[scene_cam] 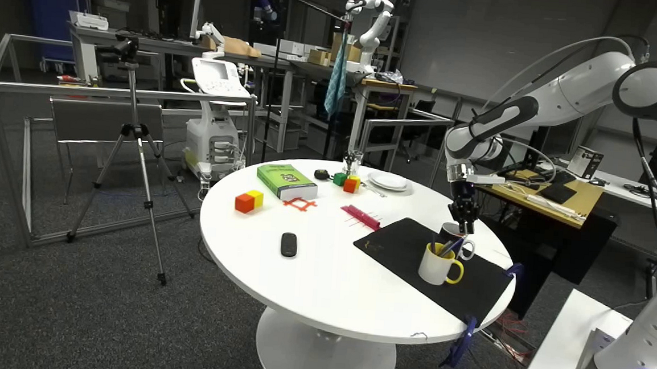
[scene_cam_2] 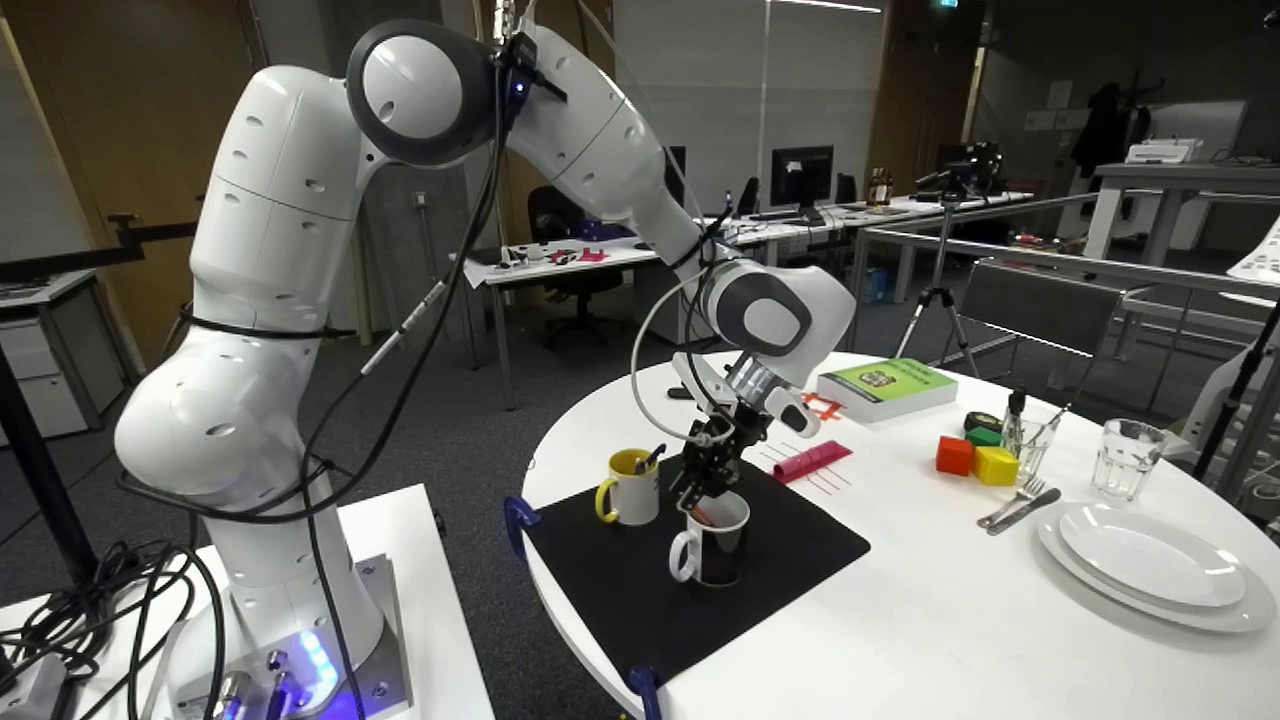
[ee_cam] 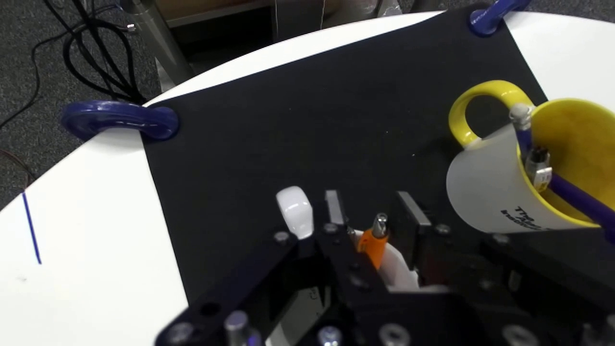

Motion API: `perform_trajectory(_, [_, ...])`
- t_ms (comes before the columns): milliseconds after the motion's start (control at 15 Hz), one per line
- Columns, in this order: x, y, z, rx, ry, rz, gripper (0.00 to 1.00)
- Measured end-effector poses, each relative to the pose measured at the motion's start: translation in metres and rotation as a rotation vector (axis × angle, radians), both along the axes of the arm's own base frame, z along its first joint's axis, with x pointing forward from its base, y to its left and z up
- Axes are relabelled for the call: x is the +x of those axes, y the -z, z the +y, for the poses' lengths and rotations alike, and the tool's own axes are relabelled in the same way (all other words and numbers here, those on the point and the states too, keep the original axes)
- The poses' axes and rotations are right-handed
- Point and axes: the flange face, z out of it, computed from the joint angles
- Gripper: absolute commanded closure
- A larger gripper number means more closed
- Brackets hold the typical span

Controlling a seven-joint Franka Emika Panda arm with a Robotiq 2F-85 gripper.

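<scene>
Gripper point(ee_cam: 374, 207): mine, pointing down over the dark mug point(scene_cam_2: 722, 552), right at its mouth; whether I touch its rim, I cannot tell.
Jaws: part way apart and gripping nothing that I can see; a gap shows on either side of the orange pen point(ee_cam: 373, 247).
Orange pen: between my fingers point(ee_cam: 335, 206), standing in the dark mug with its silver end up.
Dark mug: white inside, upright on the black mat point(ee_cam: 312, 129), its white handle point(ee_cam: 296, 211) showing past my finger.
Yellow-lined mug point(ee_cam: 490, 192): upright on the mat, near the dark mug but apart from it; pens lean inside, a purple pen point(ee_cam: 579, 198) among them.
Mat corners: blue clamps point(ee_cam: 120, 117) hold two of them at the edge of the round white table point(scene_cam: 323, 264).
Beside the mat: a pink piece point(scene_cam_2: 812, 460) with thin lines sticking out.
Farther across the table: a green book point(scene_cam_2: 890, 388), a red lattice point(scene_cam: 300, 204) just beside it, coloured blocks point(scene_cam_2: 955, 456), a fork and knife point(scene_cam_2: 1022, 510), and two stacked white plates point(scene_cam_2: 1150, 555).
</scene>
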Motion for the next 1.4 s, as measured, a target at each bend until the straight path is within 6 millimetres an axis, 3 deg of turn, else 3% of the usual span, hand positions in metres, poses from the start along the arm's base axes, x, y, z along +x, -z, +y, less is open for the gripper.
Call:
perform_trajectory(533, [-0.0002, 0.0002, 0.0000, 0.000, 0.000, 0.001, 0.59])
perform_trajectory(933, [-0.0031, 0.0000, 0.0023, 0.013, 0.007, 0.027, 0.39])
perform_trajectory(1400, [-0.0034, -0.0026, 0.0071, 0.036, 0.019, 0.046, 0.49])
